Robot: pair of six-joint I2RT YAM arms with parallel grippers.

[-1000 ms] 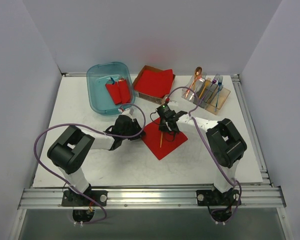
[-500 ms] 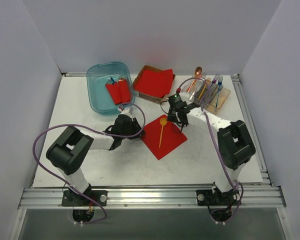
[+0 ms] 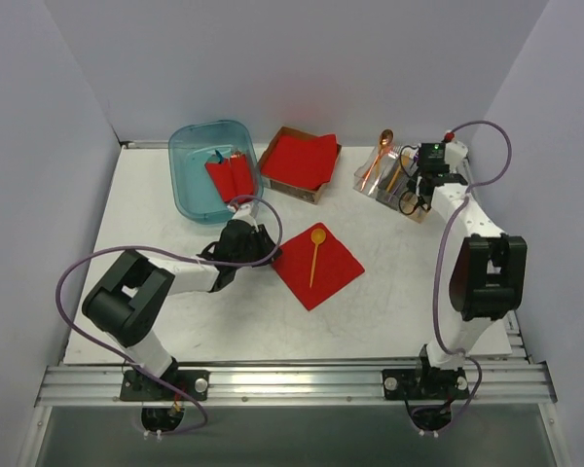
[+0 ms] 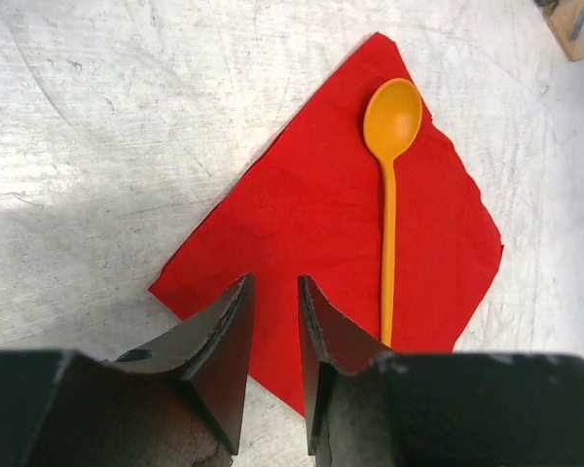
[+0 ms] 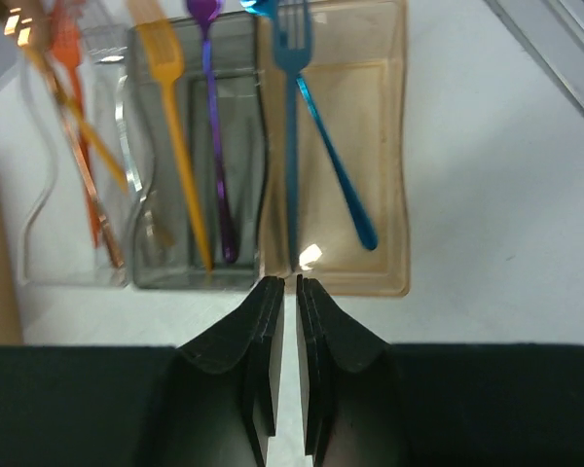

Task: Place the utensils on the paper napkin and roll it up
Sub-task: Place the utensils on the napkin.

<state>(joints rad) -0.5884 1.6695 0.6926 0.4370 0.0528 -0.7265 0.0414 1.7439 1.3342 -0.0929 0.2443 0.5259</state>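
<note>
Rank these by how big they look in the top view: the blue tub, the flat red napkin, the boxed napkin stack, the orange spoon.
1. blue tub, largest.
2. paper napkin and boxed napkin stack: they look too alike to rank.
3. orange spoon, clearly the smallest.

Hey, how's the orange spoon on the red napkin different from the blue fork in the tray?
The orange spoon has a round bowl; the blue fork ends in tines. The spoon lies flat on the red napkin, while the fork rests in a compartment of the clear tray. Both are slim pieces with long thin handles.
</note>
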